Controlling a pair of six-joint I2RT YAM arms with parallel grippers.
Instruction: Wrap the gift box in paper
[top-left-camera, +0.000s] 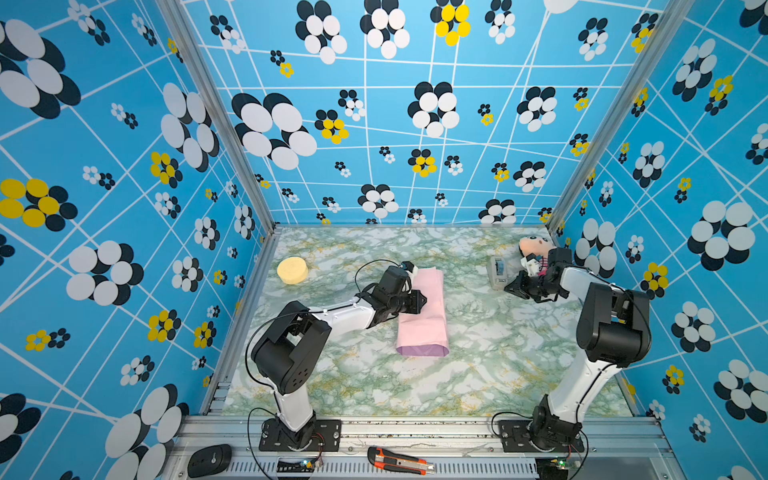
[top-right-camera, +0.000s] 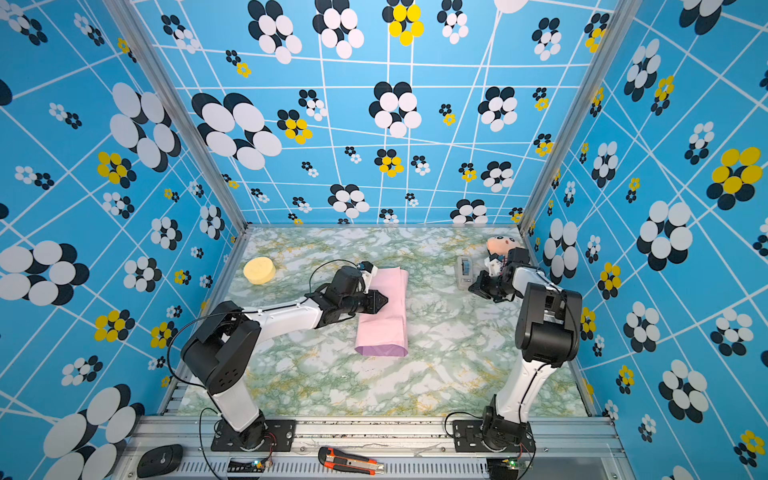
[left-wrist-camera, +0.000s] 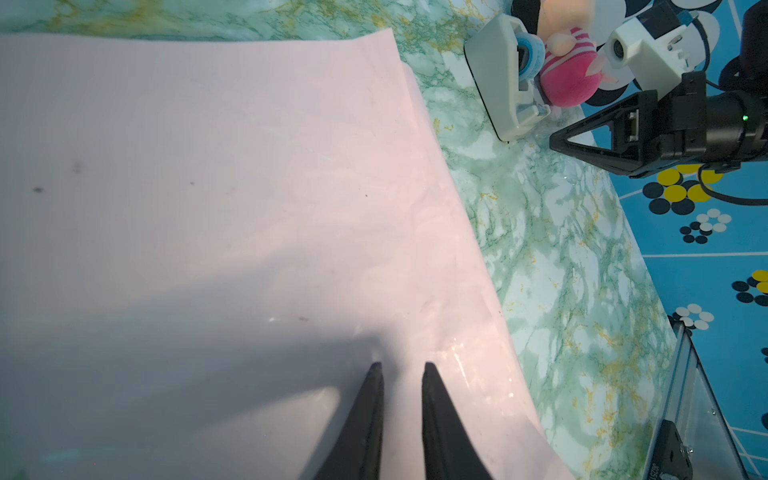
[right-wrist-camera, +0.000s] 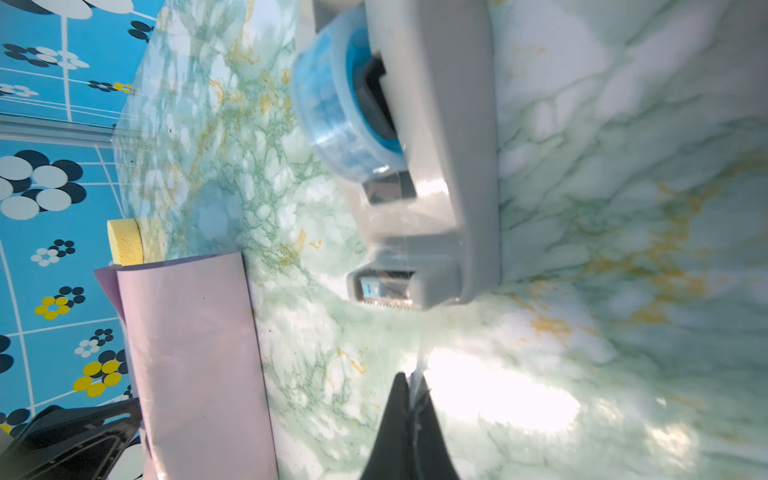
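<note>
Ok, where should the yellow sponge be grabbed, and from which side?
Grip the yellow sponge across its curved side wall, coming straight down from above. It is a low round disc lying flat on the table, with bare surface all round, so the nearer left end effector could probably straddle it at any angle. Its flat top offers nothing to pinch.

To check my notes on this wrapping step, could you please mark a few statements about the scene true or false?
1. The left claw is over the paper, its jaws slightly apart. True.
2. The gift box lies bare beside the paper. False: no box shows; the paper is folded into a bundle, pink side out.
3. The right claw pinches a clear tape strip running from the tape dispenser. True.
4. The yellow sponge sits on the paper. False: the sponge lies apart, on the table.
</note>
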